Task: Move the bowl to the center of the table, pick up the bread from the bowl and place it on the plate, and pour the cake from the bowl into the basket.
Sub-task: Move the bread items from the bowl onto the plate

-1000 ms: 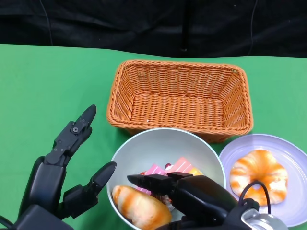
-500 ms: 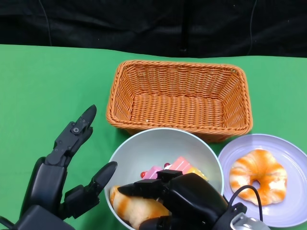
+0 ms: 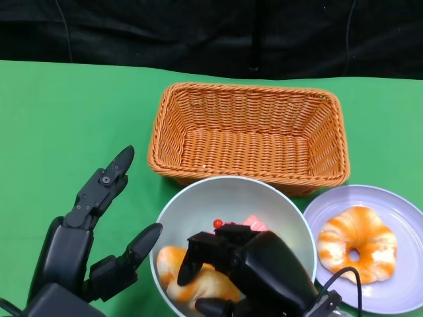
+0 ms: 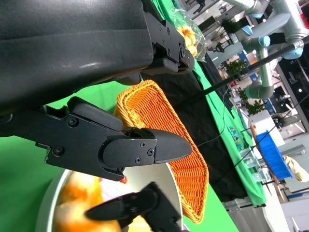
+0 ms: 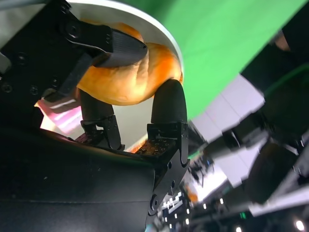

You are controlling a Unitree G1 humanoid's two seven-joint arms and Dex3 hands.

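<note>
The pale bowl point(image 3: 198, 193) sits in front of the basket point(image 3: 248, 135). In it lies an orange-glazed bread point(image 3: 192, 285), with pink cake pieces point(image 3: 255, 222) and a red cherry point(image 3: 217, 224) behind it. My right hand point(image 3: 254, 271) reaches into the bowl and grips the bread. In the right wrist view its fingers point(image 5: 166, 104) wrap the bread point(image 5: 125, 72) from both sides. My left hand point(image 3: 86, 231) is spread just left of the bowl and holds nothing. A lilac plate point(image 3: 396, 205) at the right carries a ring-shaped bread point(image 3: 357, 241).
The woven basket has nothing in it and nearly touches the bowl's far rim. Green cloth covers the table, and a black backdrop point(image 3: 198, 33) rises behind it. The left wrist view shows the basket point(image 4: 164, 121) beyond my left fingers point(image 4: 120, 147).
My right hand has moved left and deeper into the bowl, curling its fingers around the bread and covering most of the cake. The left hand has stayed put.
</note>
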